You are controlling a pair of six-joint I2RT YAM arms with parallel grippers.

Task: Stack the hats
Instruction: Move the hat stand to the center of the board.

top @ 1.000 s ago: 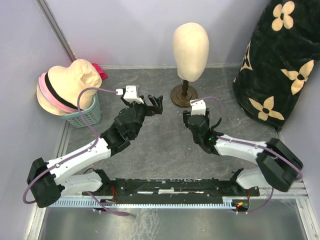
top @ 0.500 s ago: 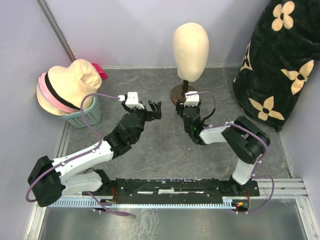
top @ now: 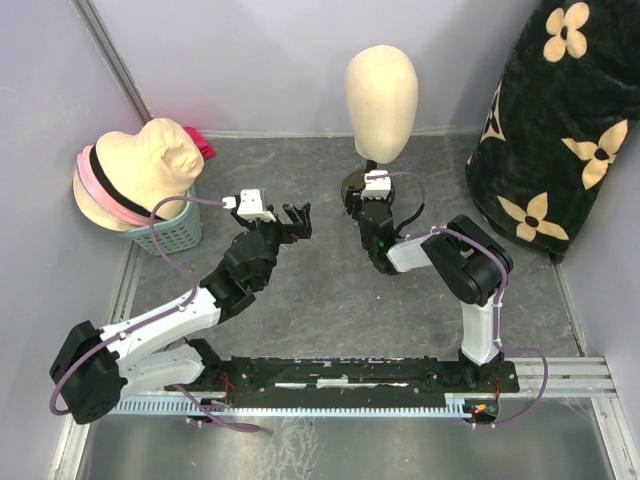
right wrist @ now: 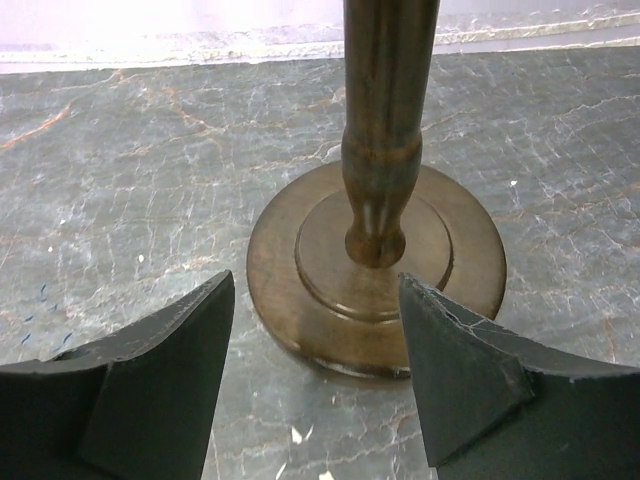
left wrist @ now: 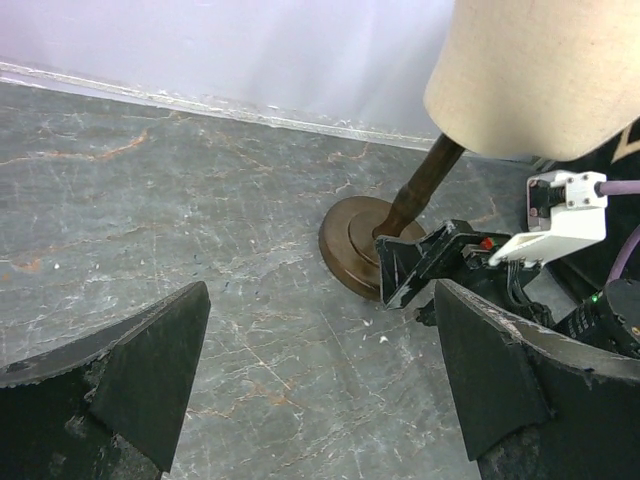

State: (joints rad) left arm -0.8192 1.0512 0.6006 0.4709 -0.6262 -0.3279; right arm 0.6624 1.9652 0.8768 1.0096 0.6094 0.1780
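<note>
The hats sit stacked on a teal basket (top: pixel 172 236) at the far left. A beige hat (top: pixel 140 160) is on top, with a pink brim (top: pixel 93 180) and a black edge showing under it. My left gripper (top: pixel 297 219) (left wrist: pixel 320 300) is open over bare floor in the middle, well right of the hats. My right gripper (top: pixel 357 203) (right wrist: pixel 315 290) is open and empty, low at the round wooden base (right wrist: pixel 375 262) of the mannequin stand. Neither wrist view shows a hat.
A cream mannequin head (top: pixel 381 98) on a dark stand (left wrist: pixel 362 240) rises at the back centre. A black bag with cream flowers (top: pixel 560 130) fills the right corner. A magenta cloth (top: pixel 203 143) lies behind the basket. Walls close the back and sides.
The right arm has folded up and its gripper has moved forward and left to the stand's base. The left gripper has drifted slightly left and back. Both stay open.
</note>
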